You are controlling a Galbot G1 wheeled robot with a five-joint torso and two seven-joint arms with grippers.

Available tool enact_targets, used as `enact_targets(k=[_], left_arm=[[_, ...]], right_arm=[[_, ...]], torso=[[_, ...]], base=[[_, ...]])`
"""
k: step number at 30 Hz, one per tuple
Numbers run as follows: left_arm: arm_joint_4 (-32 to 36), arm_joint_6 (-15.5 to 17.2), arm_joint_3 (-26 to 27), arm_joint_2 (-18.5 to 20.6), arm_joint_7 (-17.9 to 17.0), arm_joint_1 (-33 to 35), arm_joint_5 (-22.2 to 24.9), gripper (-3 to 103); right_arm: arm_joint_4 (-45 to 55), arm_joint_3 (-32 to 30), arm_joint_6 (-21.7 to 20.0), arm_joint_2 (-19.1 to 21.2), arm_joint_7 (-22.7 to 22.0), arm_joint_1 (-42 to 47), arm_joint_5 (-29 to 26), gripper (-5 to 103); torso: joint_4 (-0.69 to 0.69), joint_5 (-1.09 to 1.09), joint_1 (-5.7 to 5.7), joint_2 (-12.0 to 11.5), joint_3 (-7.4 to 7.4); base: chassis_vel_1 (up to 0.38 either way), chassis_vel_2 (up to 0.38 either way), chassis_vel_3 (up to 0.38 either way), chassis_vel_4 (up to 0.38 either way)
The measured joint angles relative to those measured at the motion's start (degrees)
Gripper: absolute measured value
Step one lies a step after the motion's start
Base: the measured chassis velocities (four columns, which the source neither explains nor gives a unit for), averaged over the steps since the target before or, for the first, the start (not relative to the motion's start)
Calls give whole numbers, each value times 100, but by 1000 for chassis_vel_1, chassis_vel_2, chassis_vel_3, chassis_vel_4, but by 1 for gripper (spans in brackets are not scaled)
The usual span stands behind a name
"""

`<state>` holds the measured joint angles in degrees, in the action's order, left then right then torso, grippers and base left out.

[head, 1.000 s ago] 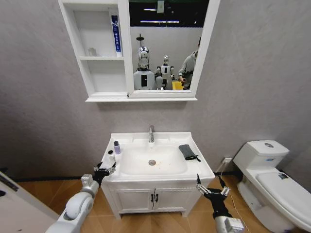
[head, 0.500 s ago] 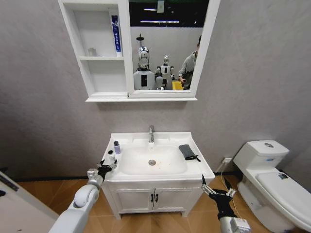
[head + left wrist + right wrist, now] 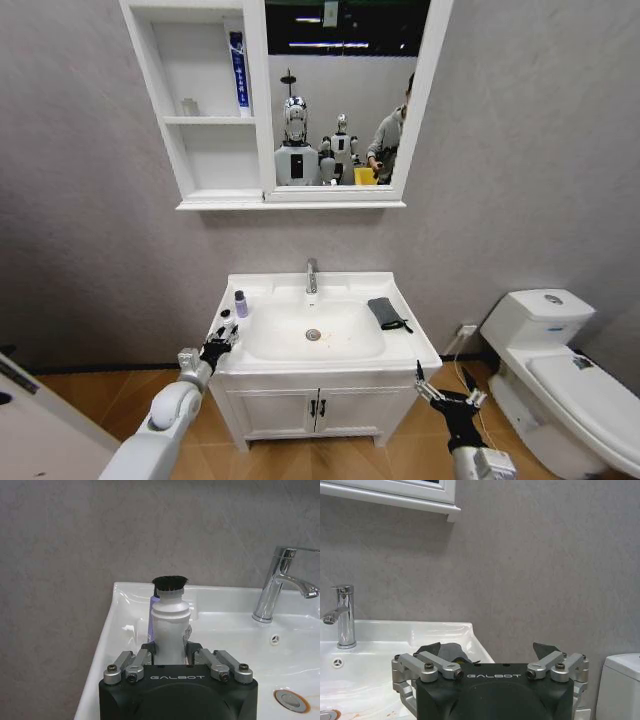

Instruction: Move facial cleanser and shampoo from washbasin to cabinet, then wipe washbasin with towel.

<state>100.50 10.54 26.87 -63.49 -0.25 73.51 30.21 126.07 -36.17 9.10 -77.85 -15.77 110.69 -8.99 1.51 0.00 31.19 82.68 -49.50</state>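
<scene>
By half a second back, my left gripper had pushed in over the washbasin rim at its front left corner; a second back it sat farther back, off the edge. Right gripper is unchanged from half a second ago, low in front of the basin's right front corner, fingers spread wide, nothing between them.

Left arm reaches forward from lower left, wrist level. In the wrist view its fingers bracket the base of a white bottle; contact can't be confirmed, so grip state is unclear. Bottle stands upright, long axis vertical, black cap up, on the left ledge. Purple bottle stands upright just behind it. Towel lies flat on the right ledge, long axis front to back. Cabinet hangs above; blue tube upright in its top compartment.
</scene>
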Motion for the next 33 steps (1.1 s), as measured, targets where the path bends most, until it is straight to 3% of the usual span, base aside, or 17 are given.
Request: enact_targets(k=[7, 12, 14, 16, 19, 20, 22, 23, 26, 27, 29, 30, 31, 32, 33], left_arm=[[676, 4, 200, 212, -84, 130, 37, 31], [1303, 181, 427, 573, -338, 215, 376, 31], [2017, 476, 747, 1307, -731, 123, 1205, 31], [2131, 521, 816, 1447, -783, 89, 1359, 31], [2649, 834, 1180, 2317, -1149, -225, 2165, 31], [2649, 834, 1180, 2317, -1149, -225, 2165, 31], [2781, 1066, 1249, 2861, -1502, -684, 2784, 31], [2781, 1066, 1249, 2861, -1502, -684, 2784, 31], [2530, 1497, 974, 3670, -1788, -1792, 3620, 31], [2530, 1497, 974, 3670, -1788, -1792, 3620, 31], [2227, 1802, 652, 4069, -1806, -2568, 4135, 31], [2227, 1802, 652, 4069, -1806, -2568, 4135, 31], [2041, 2000, 358, 4239, -1848, -3113, 4524, 31], [2041, 2000, 358, 4239, -1848, -3113, 4524, 31], [1883, 2153, 76, 4319, -1882, -3546, 4714, 31]], right_arm=[[63, 23, -9, -26, -18, -13, -6, 100], [145, 31, -28, -42, -26, -13, -26, 100], [191, 31, -35, -37, 19, -13, -19, 100], [191, 30, -35, -34, 48, -15, 0, 100], [206, 85, -26, -28, 189, -26, 108, 100], [206, 85, -26, -28, 189, -26, 108, 100], [222, 137, 2, -16, 234, -32, 124, 100], [222, 137, 2, -16, 234, -32, 124, 100], [240, 128, 16, 46, 242, -74, 104, 100], [240, 128, 16, 46, 242, -74, 104, 100], [240, 93, 53, 75, 246, -102, 62, 100], [240, 93, 53, 75, 246, -102, 62, 100], [215, 80, 82, 78, 265, -122, 54, 100], [215, 80, 82, 78, 265, -122, 54, 100], [191, 81, 84, 81, 274, -134, 43, 100]], torso=[[0, 0, 0, 0, 0], [0, -1, 0, 0, 0], [0, 0, 0, 0, 0], [0, 1, 0, 0, 0], [-1, 0, 0, 0, 0], [-1, 0, 0, 0, 0], [0, 0, 0, 0, 0], [0, 0, 0, 0, 0], [1, -1, 0, 0, 0], [1, -1, 0, 0, 0], [1, 0, 0, 0, 0], [1, 0, 0, 0, 0], [0, 0, 0, 0, 0], [0, 0, 0, 0, 0], [0, 1, 0, 0, 0]], base=[[0, 0, 0, 0], [0, 0, 0, 0], [0, 0, 0, 0], [0, 0, 0, 0], [0, 0, 0, 0], [0, 0, 0, 0], [0, 0, 0, 0], [0, 0, 0, 0], [0, 0, 0, 0], [0, 0, 0, 0], [0, 0, 0, 0], [0, 0, 0, 0], [0, 0, 0, 0], [0, 0, 0, 0], [0, 0, 0, 0]])
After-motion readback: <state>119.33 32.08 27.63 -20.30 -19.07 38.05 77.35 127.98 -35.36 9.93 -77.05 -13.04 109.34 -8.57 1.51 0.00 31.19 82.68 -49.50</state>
